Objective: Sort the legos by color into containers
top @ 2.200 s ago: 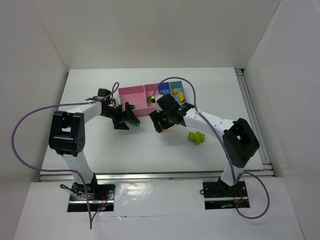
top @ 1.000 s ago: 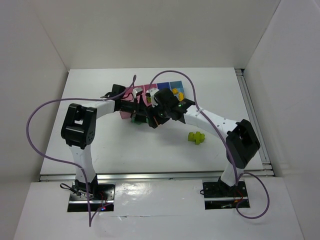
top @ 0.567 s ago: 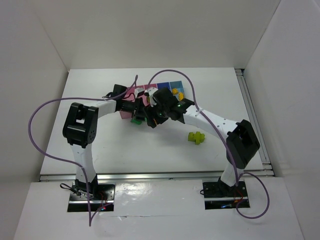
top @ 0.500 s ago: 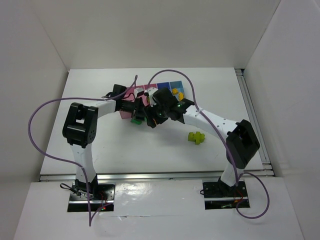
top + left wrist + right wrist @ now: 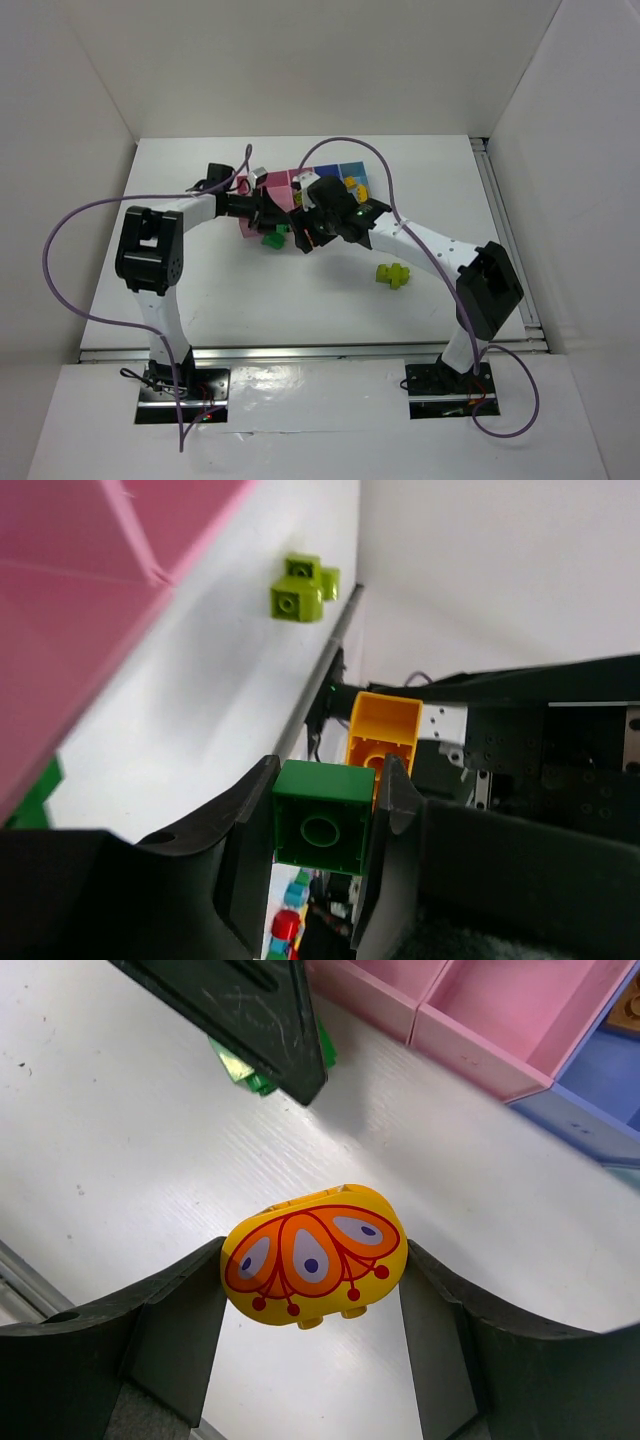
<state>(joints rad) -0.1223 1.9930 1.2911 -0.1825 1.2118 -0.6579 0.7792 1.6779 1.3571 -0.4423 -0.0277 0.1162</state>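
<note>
Here, reaching inward, left hand (image 5: 328, 785) pinches a dark green brick (image 5: 320, 830), right hand (image 5: 312, 1265) a yellow patterned brick (image 5: 310, 1245).

Place: robot lab test cell
Walls: plain white panels (image 5: 85, 95) enclosing the table (image 5: 300, 300)
Fixtures: two arms (image 5: 148, 250) bolted on metal plates (image 5: 180, 392), loose purple cables (image 5: 340, 139)

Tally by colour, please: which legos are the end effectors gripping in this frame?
dark green lego: 1, in the left end effector
yellow lego, orange print: 1, in the right end effector
Total: 2
</note>
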